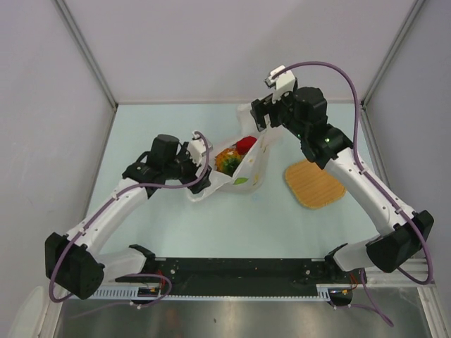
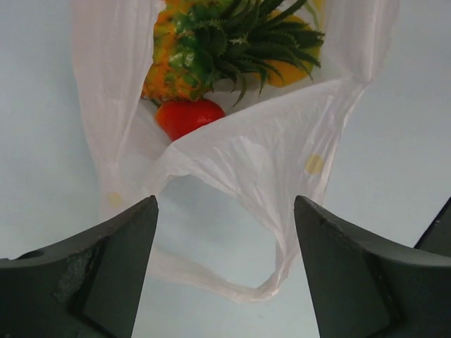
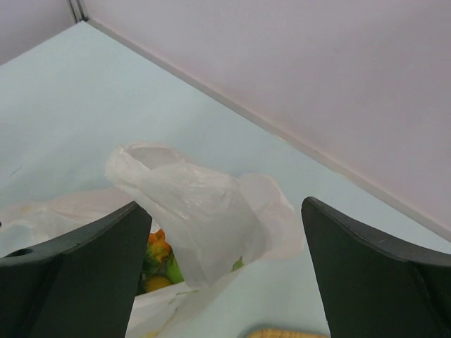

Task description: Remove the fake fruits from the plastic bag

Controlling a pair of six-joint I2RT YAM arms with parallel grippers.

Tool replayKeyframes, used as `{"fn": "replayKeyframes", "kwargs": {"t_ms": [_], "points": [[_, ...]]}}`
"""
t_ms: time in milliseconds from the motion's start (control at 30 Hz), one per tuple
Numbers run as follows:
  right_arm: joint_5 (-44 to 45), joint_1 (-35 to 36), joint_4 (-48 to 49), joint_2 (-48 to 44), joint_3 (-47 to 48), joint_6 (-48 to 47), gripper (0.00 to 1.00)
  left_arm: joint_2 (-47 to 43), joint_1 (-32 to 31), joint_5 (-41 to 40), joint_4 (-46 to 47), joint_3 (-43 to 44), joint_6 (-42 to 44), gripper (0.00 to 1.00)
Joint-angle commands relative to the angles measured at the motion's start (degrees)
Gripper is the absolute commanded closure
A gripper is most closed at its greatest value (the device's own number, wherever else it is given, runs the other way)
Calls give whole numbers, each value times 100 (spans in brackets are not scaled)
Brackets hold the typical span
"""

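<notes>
Plastic bag (image 1: 246, 174) lying on the table (image 1: 176, 218), fake fruits (image 2: 211, 42) inside its open mouth, left claw (image 2: 225, 201) wide open astride a loop handle (image 2: 232, 282), right claw (image 3: 222, 204) wide open above the bag's raised far end, woven tray (image 1: 315, 184) nearby.

Left claw (image 2: 225, 211) spread wide, held low; right claw (image 3: 225, 218) spread wide, reaching far forward.
</notes>
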Motion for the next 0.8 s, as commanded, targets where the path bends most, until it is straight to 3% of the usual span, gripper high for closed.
{"fn": "replayKeyframes", "kwargs": {"t_ms": [0, 67, 167, 267, 467, 600, 667, 700, 733, 767], "points": [[416, 99, -192, -148, 286, 111, 8, -492, -41, -778, -316, -102, 764, 14], [425, 108, -289, -235, 216, 85, 8, -580, -32, -1680, -211, -261, 748, 8], [487, 108, -307, -218, 145, 6, 9, -275, 20, -2063, -559, -86, 283, 5], [549, 117, -167, -148, 154, -117, 9, 182, 99, -2081, -1165, 265, -681, 5], [522, 108, -87, -60, 172, -232, 12, 192, 301, -1598, -1458, 108, -1492, 4], [373, 108, -175, 1, 172, -82, 20, 614, 714, -913, -1257, -42, -1854, 27], [320, 108, -132, 45, 172, -91, 24, 947, 759, -755, -1177, 265, -1819, 46], [320, 108, -105, 98, 180, -117, 31, 1062, 794, -746, -1177, 562, -1784, 55], [329, 108, -61, 133, 189, -161, 36, 1298, 794, -719, -1194, 713, -1732, 75], [364, 117, 26, 194, 276, -248, 42, 1405, 820, -693, -1221, 871, -1661, 85]]}}
